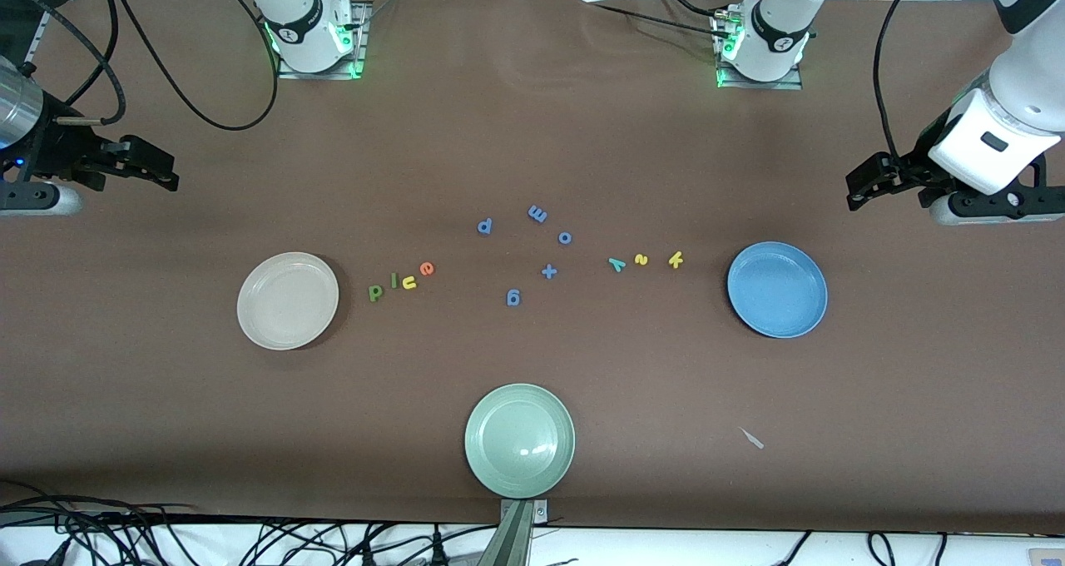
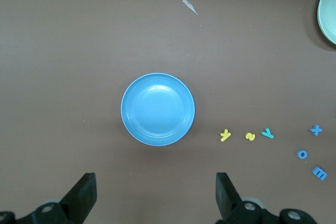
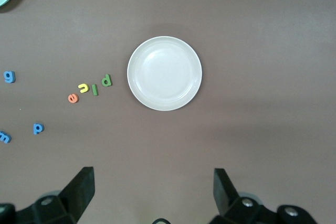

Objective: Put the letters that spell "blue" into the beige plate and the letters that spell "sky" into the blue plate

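across the table from the front camera, nothing is sitting in a plate yet: the beige plate [image 1: 288,300] and blue plate [image 1: 777,290] are both lying bare. the b [image 1: 376,292], l [image 1: 396,284], u [image 1: 408,281] and e [image 1: 427,269] are waiting just beside the beige one; the y [image 1: 616,264], s [image 1: 641,259] and k [image 1: 676,259] are resting near the blue one. all-blue letters [image 1: 548,271] are cluttering the middle, though not blocking either row, and a pale green plate [image 1: 520,440] is sitting nearer the camera.

from the left wrist, the left gripper [image 2: 155,195] is hovering, fingers apart, by the blue plate.

from the right wrist, the right gripper [image 3: 153,191] is hanging wide apart by the beige plate, holding nothing.
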You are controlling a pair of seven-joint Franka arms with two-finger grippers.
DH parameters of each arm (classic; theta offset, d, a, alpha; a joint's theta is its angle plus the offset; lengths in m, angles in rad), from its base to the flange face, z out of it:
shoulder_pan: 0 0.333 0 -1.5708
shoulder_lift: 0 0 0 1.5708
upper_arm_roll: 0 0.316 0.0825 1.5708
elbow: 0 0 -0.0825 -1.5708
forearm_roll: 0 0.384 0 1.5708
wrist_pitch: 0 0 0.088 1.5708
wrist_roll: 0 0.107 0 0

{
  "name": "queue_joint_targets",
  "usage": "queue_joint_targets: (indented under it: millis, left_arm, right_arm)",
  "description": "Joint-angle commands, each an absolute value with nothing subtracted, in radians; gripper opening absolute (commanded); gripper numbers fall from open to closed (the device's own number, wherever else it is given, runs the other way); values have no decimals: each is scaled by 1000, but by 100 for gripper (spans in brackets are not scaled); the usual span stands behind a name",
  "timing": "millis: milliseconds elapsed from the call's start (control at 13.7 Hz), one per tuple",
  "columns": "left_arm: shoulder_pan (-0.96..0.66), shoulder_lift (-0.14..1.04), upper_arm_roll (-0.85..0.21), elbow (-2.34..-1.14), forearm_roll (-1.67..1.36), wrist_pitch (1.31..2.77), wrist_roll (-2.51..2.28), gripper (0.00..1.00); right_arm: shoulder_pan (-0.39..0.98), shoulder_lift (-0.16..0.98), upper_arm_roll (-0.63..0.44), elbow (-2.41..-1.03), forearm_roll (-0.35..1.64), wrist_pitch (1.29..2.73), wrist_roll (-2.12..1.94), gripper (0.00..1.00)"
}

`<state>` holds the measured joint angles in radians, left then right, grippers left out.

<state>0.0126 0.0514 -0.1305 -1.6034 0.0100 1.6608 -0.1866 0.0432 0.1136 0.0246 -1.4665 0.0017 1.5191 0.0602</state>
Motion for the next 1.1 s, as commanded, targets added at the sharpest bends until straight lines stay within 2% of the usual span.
queue_joint_targets:
  millis: [0, 657, 1022]
  left_arm:
    - [17, 55, -135, -1586, 3, 1647, -172, 100]
    - [55, 35, -146, -1615, -14, 1649, -83, 100]
    - [71, -29, -149, -1713, -11, 1693, -72, 100]
  right_arm:
    - [43, 118, 28, -1453, -8, 1528, 66, 100]
    - [40, 123, 26, -1448, -11, 1537, 58, 100]
    - [32, 123, -1, -1445, -14, 1539, 58, 100]
